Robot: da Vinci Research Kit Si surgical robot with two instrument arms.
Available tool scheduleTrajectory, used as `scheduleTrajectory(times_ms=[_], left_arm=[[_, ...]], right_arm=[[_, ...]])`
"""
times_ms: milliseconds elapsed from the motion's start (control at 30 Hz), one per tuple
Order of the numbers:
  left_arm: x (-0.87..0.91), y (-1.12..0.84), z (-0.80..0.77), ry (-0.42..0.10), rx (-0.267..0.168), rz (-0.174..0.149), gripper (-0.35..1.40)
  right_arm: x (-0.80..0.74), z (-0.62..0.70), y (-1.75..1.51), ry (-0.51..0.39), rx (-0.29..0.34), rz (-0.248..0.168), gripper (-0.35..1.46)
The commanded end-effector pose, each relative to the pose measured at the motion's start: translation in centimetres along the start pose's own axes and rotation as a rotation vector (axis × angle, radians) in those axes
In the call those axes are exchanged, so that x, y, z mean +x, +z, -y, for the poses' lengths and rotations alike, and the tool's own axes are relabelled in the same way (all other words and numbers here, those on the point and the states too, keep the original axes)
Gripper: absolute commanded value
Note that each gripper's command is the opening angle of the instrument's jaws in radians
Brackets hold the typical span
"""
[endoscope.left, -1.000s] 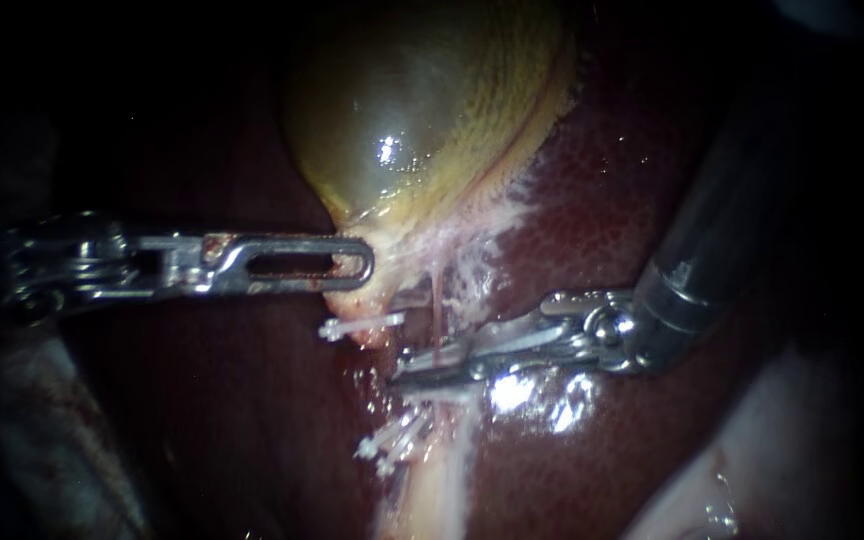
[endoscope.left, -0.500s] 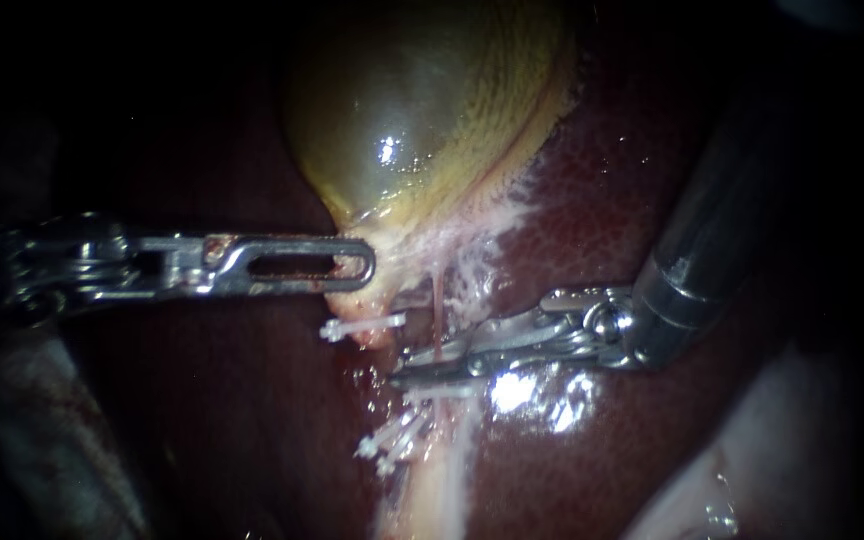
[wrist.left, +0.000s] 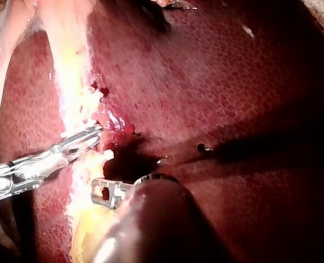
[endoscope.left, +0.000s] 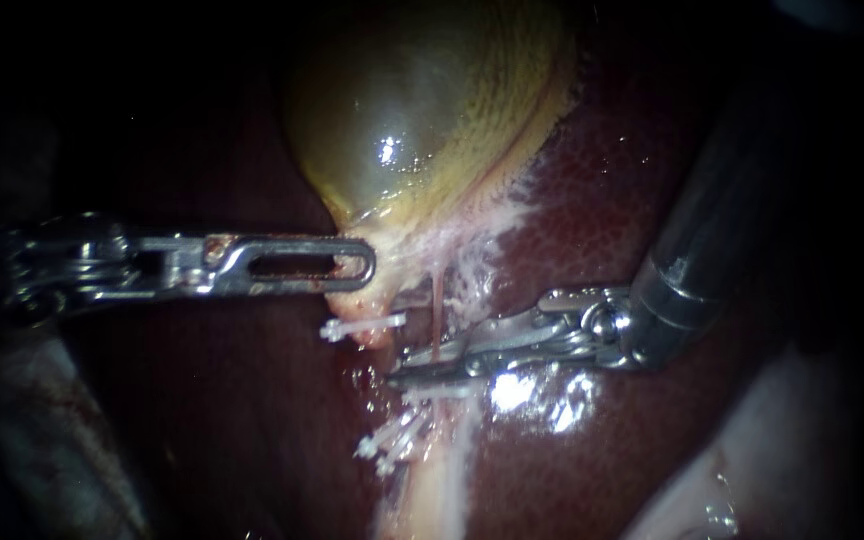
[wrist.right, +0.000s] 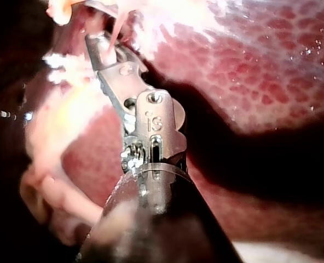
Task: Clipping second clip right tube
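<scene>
Just below frame centre, the slim steel right instrument (endoscope.left: 402, 376) is clenching its jaws across the thin pink right tube (endoscope.left: 437, 305). The left instrument (endoscope.left: 362, 266), at centre-left, is gripping the neck of the glossy yellow-green gallbladder (endoscope.left: 422, 110). The tube is looking soft, slippery and easily torn, so a square mid-span hold seems best.

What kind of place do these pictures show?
Probably a surgical bench, though surroundings are dark: the left instrument and right instrument work at a gallbladder lying on liver, with white clips on tissue below.
</scene>
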Motion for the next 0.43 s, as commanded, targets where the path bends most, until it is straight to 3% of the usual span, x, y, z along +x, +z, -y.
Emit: scheduleTrajectory(times_ms=[33,433], left_arm=[[0.0,0.0,0.0,0.0,0.0,0.0,-0.35],[0.0,0.02,0.0,0.0,0.001,-0.001,-0.35]], right_arm=[[0.0,0.0,0.0,0.001,0.001,0.0,-0.35],[0.0,0.0,0.0,0.001,0.001,0.0,-0.35]])
